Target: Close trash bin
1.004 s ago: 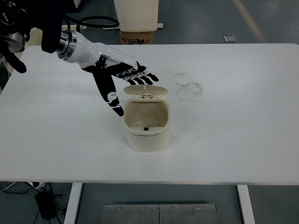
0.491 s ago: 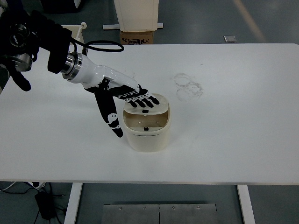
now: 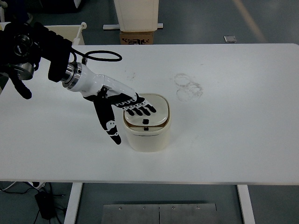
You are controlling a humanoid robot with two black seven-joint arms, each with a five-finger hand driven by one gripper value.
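Observation:
A small cream trash bin (image 3: 148,135) stands on the white table (image 3: 233,130) near the middle. Its lid (image 3: 156,116) lies nearly flat over the opening, with a narrow dark gap still showing at the front edge. My left hand (image 3: 128,109) reaches in from the upper left, flat, fingers (image 3: 142,107) spread and resting on top of the lid. Its thumb (image 3: 110,125) hangs down to the left of the bin. The hand holds nothing. My right arm is out of view.
Faint ring marks (image 3: 188,87) stain the table behind and right of the bin. A cardboard box (image 3: 137,36) and a white column stand on the floor beyond the far edge. A black cable (image 3: 100,55) loops behind my left wrist.
The lid stood upright a second ago. My left hand has come forward and down, pushing the lid from raised to almost flat on the bin.

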